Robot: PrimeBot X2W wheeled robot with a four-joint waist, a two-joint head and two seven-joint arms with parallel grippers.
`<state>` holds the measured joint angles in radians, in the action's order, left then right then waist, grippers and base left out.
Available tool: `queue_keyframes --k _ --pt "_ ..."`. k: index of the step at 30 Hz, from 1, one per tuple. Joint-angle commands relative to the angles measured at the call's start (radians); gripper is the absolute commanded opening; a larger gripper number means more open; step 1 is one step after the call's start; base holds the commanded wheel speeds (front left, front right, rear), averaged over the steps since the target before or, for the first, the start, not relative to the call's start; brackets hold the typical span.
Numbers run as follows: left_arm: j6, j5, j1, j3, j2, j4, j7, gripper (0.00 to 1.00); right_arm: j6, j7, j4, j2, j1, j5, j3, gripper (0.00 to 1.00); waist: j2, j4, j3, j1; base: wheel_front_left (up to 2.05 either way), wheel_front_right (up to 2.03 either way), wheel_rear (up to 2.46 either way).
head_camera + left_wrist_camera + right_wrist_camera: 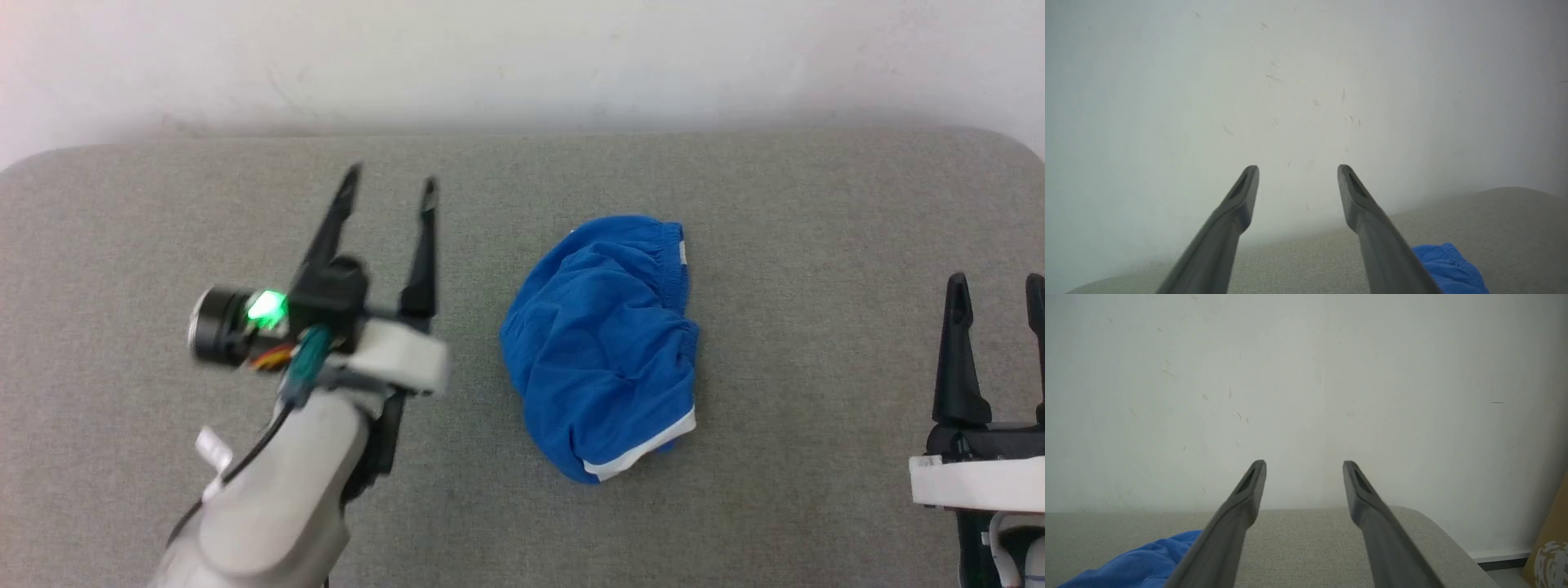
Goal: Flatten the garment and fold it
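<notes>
Fingers (420,261) on left gripper (390,180) spread wide, empty; right gripper (997,284) likewise wide, empty. Shorts (600,351) lie crumpled at frame centre on grey pad (163,204), waistband toward top, white hem at bottom. Expect light, limp, wrinkly cloth; your best hold is likely pinch at waistband corners or hem edge. Left arm sits left of centre, fingers angled up-frame, apart from shorts. Right gripper at lower right edge, upright.

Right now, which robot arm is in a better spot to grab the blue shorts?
Left, probably. The left gripper hangs open close beside the crumpled blue shorts. The right gripper is open too, but it sits much farther off to the side.
</notes>
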<state>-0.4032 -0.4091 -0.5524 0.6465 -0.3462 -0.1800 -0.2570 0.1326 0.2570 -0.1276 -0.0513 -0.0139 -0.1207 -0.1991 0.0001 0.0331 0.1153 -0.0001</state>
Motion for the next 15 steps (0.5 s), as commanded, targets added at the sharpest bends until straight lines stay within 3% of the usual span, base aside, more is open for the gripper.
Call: queue_keyframes --k 1,5,8,15 --pt "-0.023 0.034 0.065 -0.05 0.003 0.028 -0.004 1.0 -0.002 0.005 -0.002 0.001 0.018 0.007 -0.001 1.0 -0.0001 0.002 -0.004 0.0001 0.0 0.0 0.0" --pt "-0.037 0.113 0.211 -0.191 0.029 0.094 -0.005 1.0 -0.002 0.005 0.003 0.001 0.026 0.009 0.004 1.0 -0.0001 0.002 -0.013 0.0001 0.0 0.0 0.0" --pt "-0.021 0.16 0.307 -0.278 0.058 0.134 -0.005 1.0 -0.002 0.005 0.009 0.001 0.035 0.011 0.008 1.0 -0.0001 0.0 -0.022 0.0001 0.0 0.0 0.0" --pt "0.102 0.243 0.476 -0.387 0.124 0.184 -0.005 1.0 -0.002 0.005 0.033 0.001 0.063 0.006 0.022 1.0 -0.0001 -0.001 -0.047 0.0001 0.0 0.0 0.0"
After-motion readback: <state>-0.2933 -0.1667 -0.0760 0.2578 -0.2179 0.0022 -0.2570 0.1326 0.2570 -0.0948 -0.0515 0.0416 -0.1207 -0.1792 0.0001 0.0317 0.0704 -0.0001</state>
